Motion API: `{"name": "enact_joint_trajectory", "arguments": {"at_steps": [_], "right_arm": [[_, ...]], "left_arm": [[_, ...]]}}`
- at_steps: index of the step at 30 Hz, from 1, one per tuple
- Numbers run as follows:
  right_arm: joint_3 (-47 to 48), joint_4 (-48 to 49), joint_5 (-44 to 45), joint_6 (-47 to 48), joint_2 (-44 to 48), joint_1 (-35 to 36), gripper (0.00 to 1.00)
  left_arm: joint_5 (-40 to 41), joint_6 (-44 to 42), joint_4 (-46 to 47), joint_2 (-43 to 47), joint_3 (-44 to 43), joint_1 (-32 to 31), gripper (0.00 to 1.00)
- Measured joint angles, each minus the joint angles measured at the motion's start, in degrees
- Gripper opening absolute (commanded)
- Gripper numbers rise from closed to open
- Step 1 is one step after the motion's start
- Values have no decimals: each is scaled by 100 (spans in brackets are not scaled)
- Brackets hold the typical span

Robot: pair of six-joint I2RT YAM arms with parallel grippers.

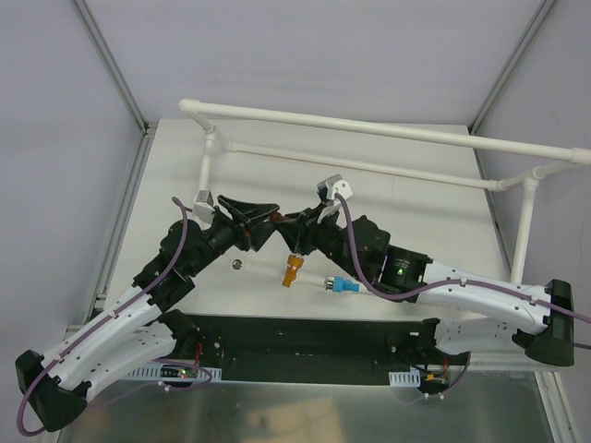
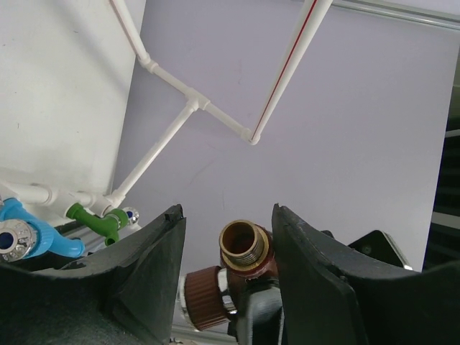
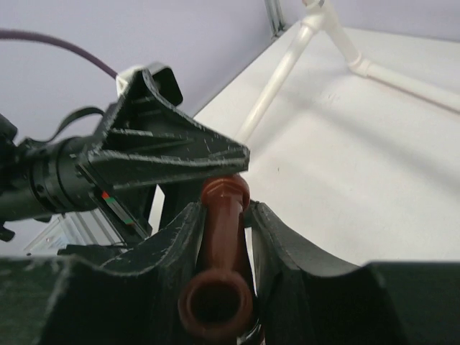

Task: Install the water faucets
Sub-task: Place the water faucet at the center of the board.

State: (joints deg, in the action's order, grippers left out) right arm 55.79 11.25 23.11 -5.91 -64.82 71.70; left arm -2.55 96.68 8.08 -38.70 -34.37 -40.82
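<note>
The brown faucet [image 3: 219, 241] is clamped by its spout in my right gripper [image 3: 226, 210], which is shut on it and holds it above the table. Its brass threaded end [image 2: 244, 244] and ribbed knob [image 2: 205, 296] show between the fingers of my left gripper [image 2: 226, 212], which is open and straddles the faucet. In the top view both grippers meet mid-table, left [image 1: 254, 214] and right [image 1: 294, 226]. The orange faucet [image 1: 292, 270] and the blue faucet [image 1: 342, 285] are fitted to the white pipe. The green faucet [image 2: 97, 219] is beside the blue one [image 2: 32, 237].
The white PVC pipe frame [image 1: 369, 129] runs along the table's back and down both sides. A small silver metal piece [image 1: 238, 264] lies left of the orange faucet. A black strip [image 1: 305, 337] spans the near edge between the arm bases.
</note>
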Motion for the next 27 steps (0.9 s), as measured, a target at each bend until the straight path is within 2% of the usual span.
{"name": "enact_joint_trajectory", "arguments": {"at_steps": [16,27], "right_arm": [[323,74,-90,208,0,-136,0],[-256,94,-413,-238,4,-138,0]], "left_arm": [[0,39,74,-42,-2,0,53],[55,22,44,-52,-11,2,53]]}}
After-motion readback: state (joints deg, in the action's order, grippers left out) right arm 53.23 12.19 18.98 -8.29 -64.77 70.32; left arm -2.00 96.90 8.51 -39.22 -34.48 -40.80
